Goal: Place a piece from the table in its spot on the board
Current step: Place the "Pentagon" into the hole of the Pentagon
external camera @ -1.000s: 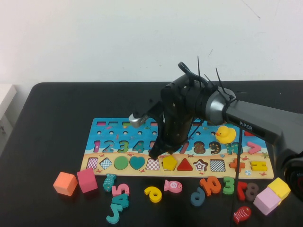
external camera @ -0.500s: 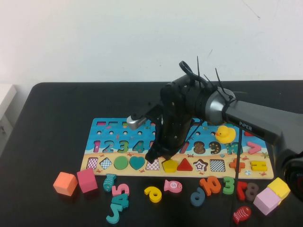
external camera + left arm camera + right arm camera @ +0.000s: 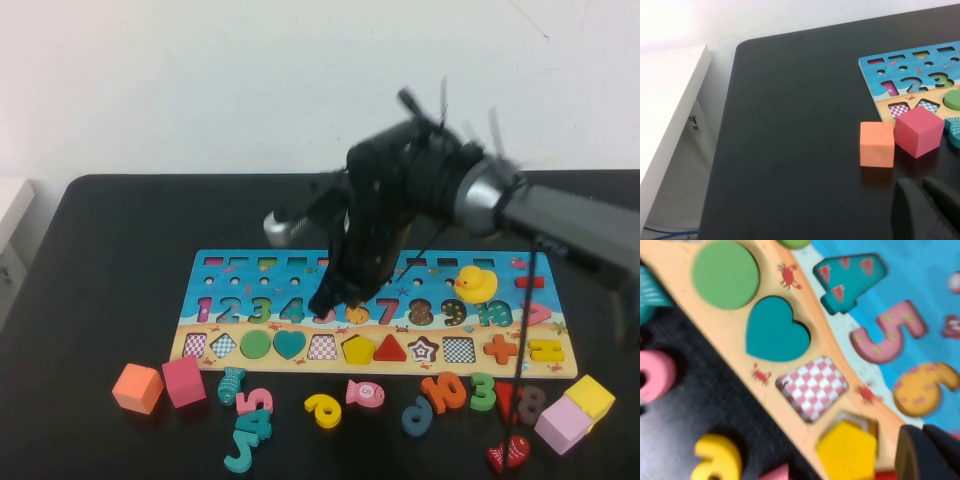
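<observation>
We list the yellow pentagon [image 3: 357, 348] askew over its recess on the board [image 3: 240, 276]. Right hand [image 3: 326, 303] hovers above, closed, holding nothing. Left hand [image 3: 925, 210] sits well above the worktop [image 3: 800, 125]; it is closed.

The yellow pentagon piece [image 3: 358, 347] lies seemingly slightly askew over its recess [image 3: 856, 418] on the board [image 3: 215, 295].

High view: raised on robot's side, angled down over whole bench [image 3: 100, 300] toward white wall. Left wrist view: raised, near bench's left edge, facing board [image 3: 920, 75] corner and two cubes. Right wrist view: very close above board [image 3: 920, 300], looking down. All three share board's left end: green circle [image 3: 256, 344], checkered recesses.
</observation>
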Controlling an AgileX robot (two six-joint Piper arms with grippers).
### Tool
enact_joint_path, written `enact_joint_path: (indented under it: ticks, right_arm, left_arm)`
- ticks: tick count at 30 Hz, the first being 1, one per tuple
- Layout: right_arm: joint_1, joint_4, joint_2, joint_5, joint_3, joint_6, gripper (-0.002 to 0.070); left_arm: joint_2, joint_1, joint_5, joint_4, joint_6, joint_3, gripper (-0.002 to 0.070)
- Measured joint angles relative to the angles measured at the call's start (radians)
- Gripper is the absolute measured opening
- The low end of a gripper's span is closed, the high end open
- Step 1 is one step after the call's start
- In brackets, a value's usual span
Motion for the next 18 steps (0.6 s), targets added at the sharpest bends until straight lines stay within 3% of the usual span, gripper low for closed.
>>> enact_joint_path:
  ticks: [10, 18]
  right_arm:
    - [0.000, 0.021, -0.071, 0.045, 0.134, 0.004, 0.0019]
    - [0.000, 0.023, -0.070, -0.065, 0.196, 0.033, 0.0019]
  left_arm:
    - [0.000, 0.000, 0.000, 0.000, 0.004, 0.000, -0.0001]
    - [0.000, 0.000, 0.000, 0.000, 0.004, 0.000, -0.0001]
